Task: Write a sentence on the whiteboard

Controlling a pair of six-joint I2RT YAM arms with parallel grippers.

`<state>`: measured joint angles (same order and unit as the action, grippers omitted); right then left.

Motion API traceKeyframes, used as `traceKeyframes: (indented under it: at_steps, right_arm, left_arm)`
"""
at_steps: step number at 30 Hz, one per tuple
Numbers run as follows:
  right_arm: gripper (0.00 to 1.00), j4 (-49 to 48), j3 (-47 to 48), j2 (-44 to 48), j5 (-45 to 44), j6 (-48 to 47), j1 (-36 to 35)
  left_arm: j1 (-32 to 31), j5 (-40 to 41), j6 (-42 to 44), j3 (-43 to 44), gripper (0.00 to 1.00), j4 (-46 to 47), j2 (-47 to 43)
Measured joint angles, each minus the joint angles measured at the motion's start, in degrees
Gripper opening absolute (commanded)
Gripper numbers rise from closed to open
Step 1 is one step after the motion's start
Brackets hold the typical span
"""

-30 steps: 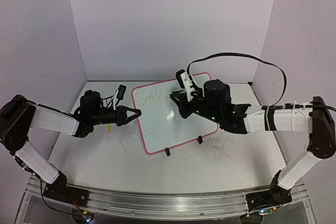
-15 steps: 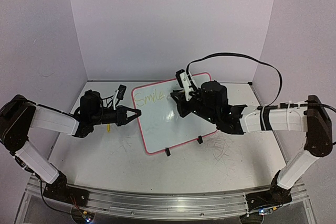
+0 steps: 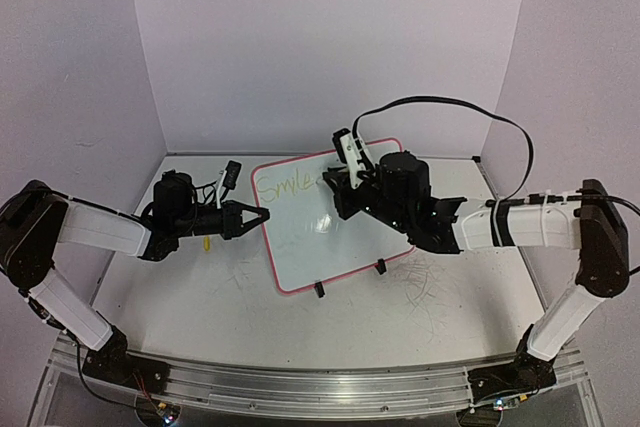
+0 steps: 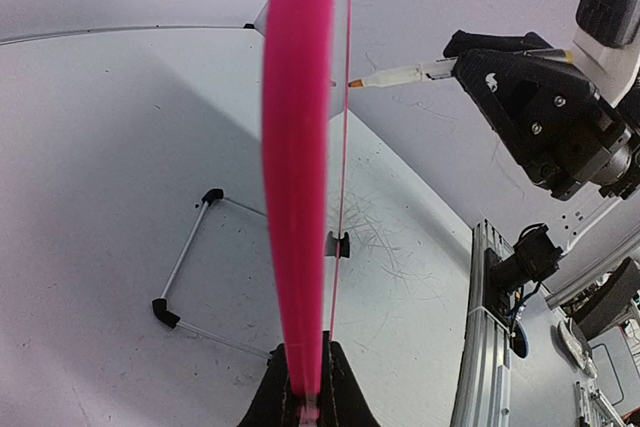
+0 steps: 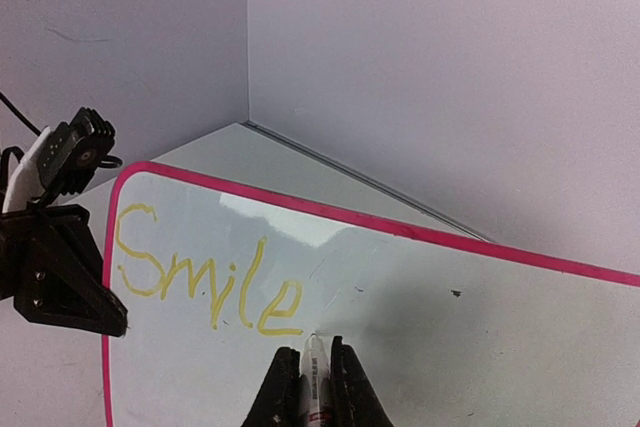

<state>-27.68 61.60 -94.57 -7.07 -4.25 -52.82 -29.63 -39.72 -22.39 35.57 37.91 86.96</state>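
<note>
The whiteboard (image 3: pixel 322 239), glossy white with a pink-red frame, stands tilted at the table's middle. My left gripper (image 3: pixel 262 216) is shut on its left edge; in the left wrist view the frame (image 4: pixel 295 197) runs up from between the jaws (image 4: pixel 305 392). My right gripper (image 3: pixel 333 190) is shut on a white marker (image 5: pixel 316 379) whose tip is a little off the board just right of the yellow word "Smile" (image 5: pixel 200 282). Only "Smile" (image 3: pixel 284 186) of the sentence shows. The marker tip (image 4: pixel 385 77) also shows in the left wrist view.
Two black clip feet (image 3: pixel 319 289) (image 3: pixel 380 267) hold the board's lower edge. A thin wire stand (image 4: pixel 185 257) lies behind the board. A small yellow piece (image 3: pixel 206 241) lies under the left arm. Pale walls close in on three sides. A black cable (image 3: pixel 470 112) loops above the right arm.
My right gripper and marker have shifted slightly up and left along the board. The left gripper and the board have not moved.
</note>
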Motion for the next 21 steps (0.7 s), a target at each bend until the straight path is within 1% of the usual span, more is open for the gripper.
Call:
traceKeyframes:
  at_steps: [21]
  right_arm:
    - [0.0,0.7,0.55,-0.9,-3.71,0.97,-0.25]
  left_arm:
    - [0.0,0.39,-0.01,0.0,0.0,-0.43,-0.04]
